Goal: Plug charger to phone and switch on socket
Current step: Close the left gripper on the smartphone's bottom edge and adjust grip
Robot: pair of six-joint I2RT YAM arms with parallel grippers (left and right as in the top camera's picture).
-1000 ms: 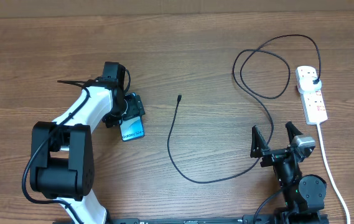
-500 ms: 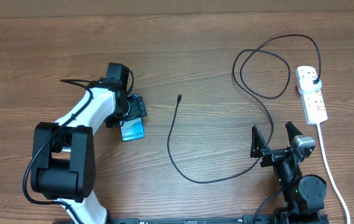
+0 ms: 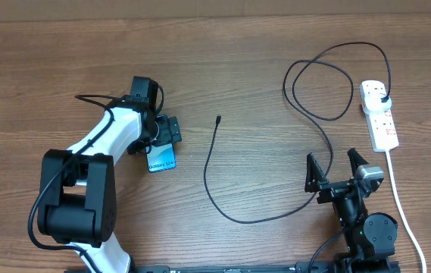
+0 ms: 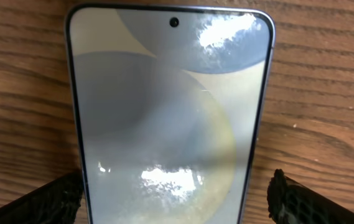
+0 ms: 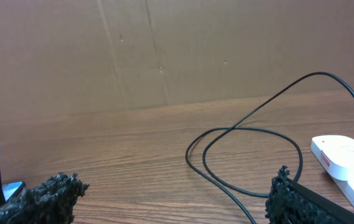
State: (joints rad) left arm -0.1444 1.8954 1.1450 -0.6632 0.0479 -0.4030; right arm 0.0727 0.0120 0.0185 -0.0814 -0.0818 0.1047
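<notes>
phone (image 3: pixel 162 159) left, charger (image 3: pixel 206 163) middle (socket (image 3: pixel 379 115) right)

The brown wood-grain laminate counter (image 3: pixel 260 68) fills the overhead view, its grain running from the left edge to the right in lighter and darker streaks. The left wrist view shows the same grain close up, as wavy dark bands. Along the counter's far edge stands a flat tan cardboard-like panel (image 5: pixel 164 50), upright, meeting the surface in a straight line. Two faint creases run down the panel left of its middle, and a few small dark specks dot it.
</notes>
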